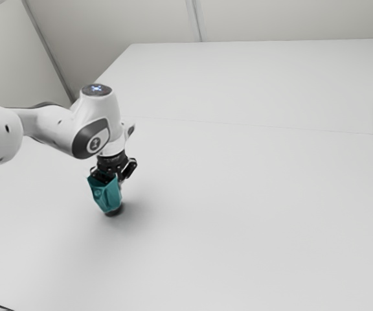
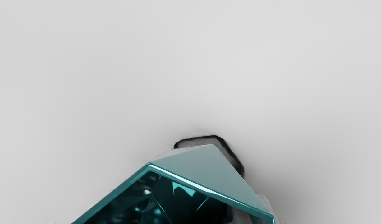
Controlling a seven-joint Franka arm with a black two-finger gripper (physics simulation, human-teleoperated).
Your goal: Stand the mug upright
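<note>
Table: broad and pale, beneath and all around the mug [image 1: 105, 193].
Arm [image 1: 50, 129]: reaching in from the exterior view's left, its hand above the mug.
Gripper [image 1: 113, 181]: at the mug's mouth; whether the jaws are spread or pinching I cannot tell.
Mug: mouth up, leaning slightly, I judge; the turn upright looks all but done.
Left, perhaps: levelling and full seating, then freeing if held.
Exterior view adds: the arm's reach and the mug's lean.
Wrist view adds: the mug's hollow and angular rim [image 2: 184, 182].
Black base [image 1: 113, 212]: mug's lower end, at or near the table; flat contact unclear.
</note>
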